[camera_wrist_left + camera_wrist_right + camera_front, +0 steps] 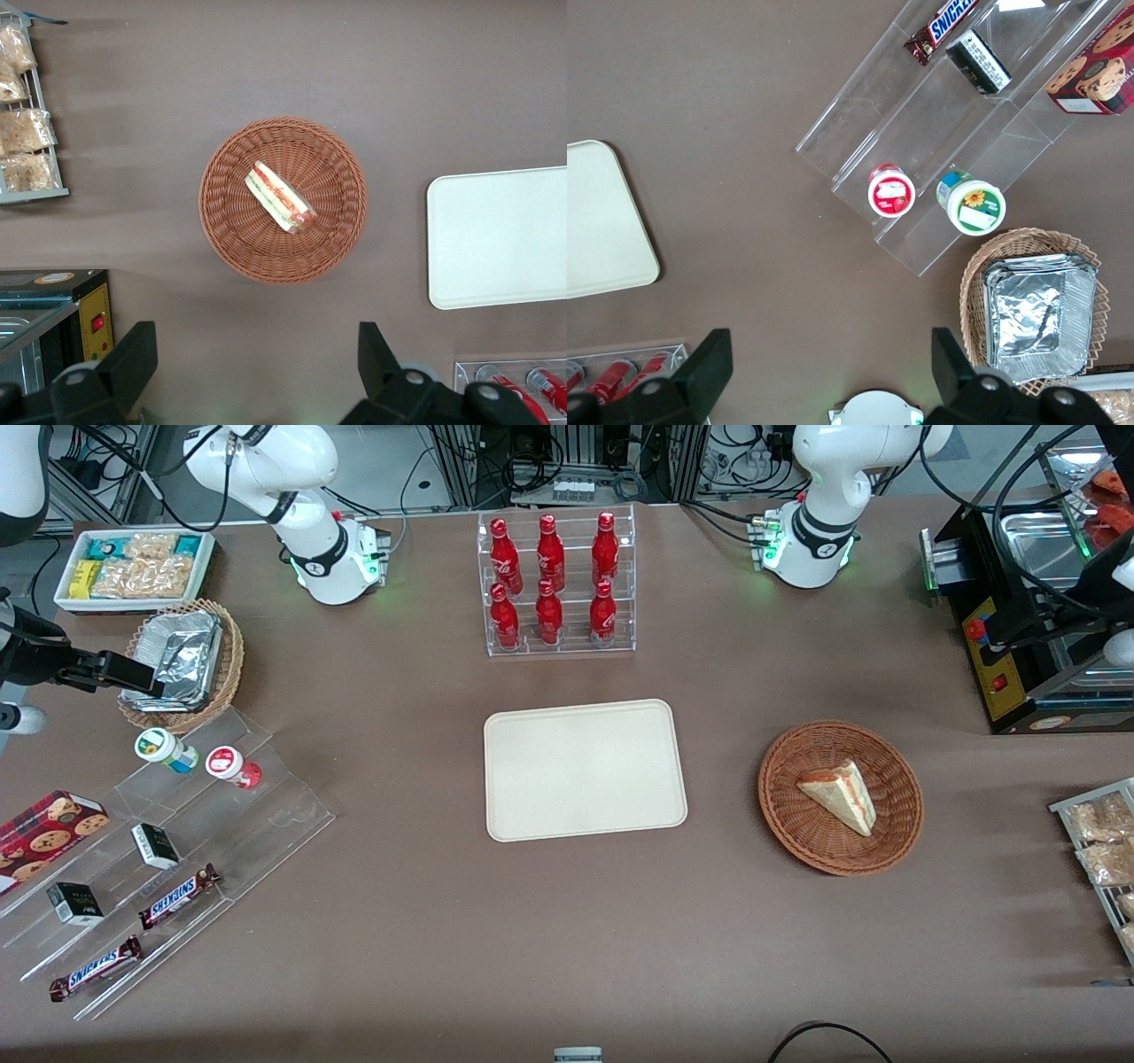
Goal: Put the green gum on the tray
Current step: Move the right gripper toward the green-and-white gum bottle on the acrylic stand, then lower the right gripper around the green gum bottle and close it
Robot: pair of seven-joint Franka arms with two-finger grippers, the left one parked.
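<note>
Two black fingers of the gripper spread wide, empty, hovering high above bare table just beside the wicker basket of foil trays. Left arm reaching in over the other end of the table, largely cut off at the front view's edge. Green gum upright on the clear acrylic step shelf, just beside the red gum. Tray mid-table, well apart, bare.
</note>
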